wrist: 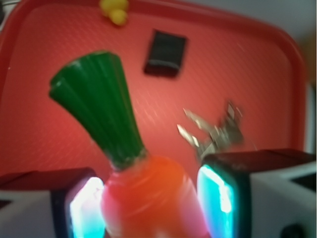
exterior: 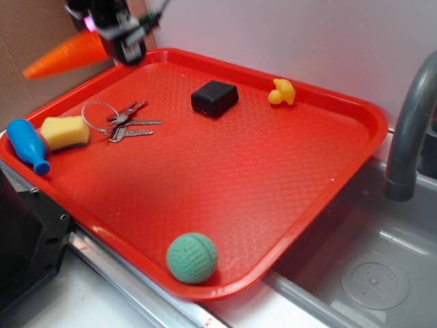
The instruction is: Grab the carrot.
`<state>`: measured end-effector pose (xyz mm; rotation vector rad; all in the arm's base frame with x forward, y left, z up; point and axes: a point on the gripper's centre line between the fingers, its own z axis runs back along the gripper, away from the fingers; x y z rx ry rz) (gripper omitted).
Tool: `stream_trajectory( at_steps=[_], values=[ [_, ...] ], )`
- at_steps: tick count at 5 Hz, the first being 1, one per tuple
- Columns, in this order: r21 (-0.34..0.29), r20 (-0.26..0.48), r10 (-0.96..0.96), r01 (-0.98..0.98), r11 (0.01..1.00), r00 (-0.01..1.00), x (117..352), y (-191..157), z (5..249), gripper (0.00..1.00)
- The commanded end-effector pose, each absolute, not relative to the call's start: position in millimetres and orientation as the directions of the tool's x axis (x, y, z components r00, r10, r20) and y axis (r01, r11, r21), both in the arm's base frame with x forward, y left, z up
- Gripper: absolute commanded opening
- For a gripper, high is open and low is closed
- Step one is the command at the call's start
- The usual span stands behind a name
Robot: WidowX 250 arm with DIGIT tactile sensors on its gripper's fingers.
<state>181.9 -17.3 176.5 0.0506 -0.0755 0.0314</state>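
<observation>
The orange carrot (exterior: 67,55) hangs in the air above the red tray's far left corner, its pointed tip toward the left. My gripper (exterior: 116,35) is shut on its thick end. In the wrist view the carrot (wrist: 148,198) sits between the two glowing pads (wrist: 218,198), and its dark green stem (wrist: 99,104) points up and away. The left pad touches the carrot; the right pad is at its edge.
On the red tray (exterior: 273,184) lie a black box (exterior: 214,98), a yellow duck (exterior: 281,92), keys on a ring (exterior: 123,121), a yellow sponge (exterior: 65,132), a blue pin (exterior: 29,145) and a green ball (exterior: 192,257). A sink and grey faucet (exterior: 410,123) are at the right.
</observation>
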Motion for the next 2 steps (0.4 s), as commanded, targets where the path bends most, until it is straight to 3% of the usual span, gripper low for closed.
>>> stream_trajectory(
  at_steps=[1, 2],
  values=[
    [-0.061, 0.041, 0.229, -0.226, 0.972, 0.973, 171, -24, 234, 0.00],
    [-0.055, 0.092, 0.251, -0.247, 0.967, 0.964, 169, -14, 241, 0.00]
  ],
)
